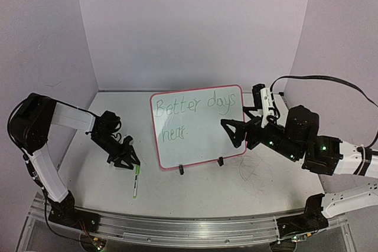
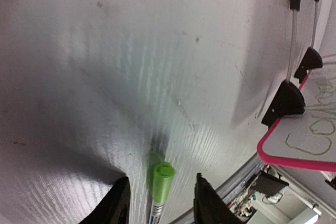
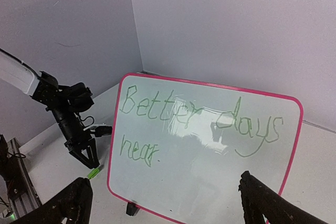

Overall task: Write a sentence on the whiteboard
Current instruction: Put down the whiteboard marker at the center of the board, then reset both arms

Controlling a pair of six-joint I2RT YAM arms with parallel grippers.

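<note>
the small rectangular whiteboard (image 3: 210, 182) had a glossy white face inside a smooth pink-red plastic rim; its black stand feet (image 2: 287, 102) looked like matt plastic. the thin green marker writing (image 3: 157, 109) sat dull on that gloss. the white table (image 2: 105, 77) showed a faint sheen and fine ribbing. the cap of the green marker pen (image 2: 159, 192) was smooth plastic; the fingers (image 2: 118, 205) of the left gripper (image 2: 162, 181) were matt black.

Whiteboard (image 1: 201, 146) common to all three views
</note>
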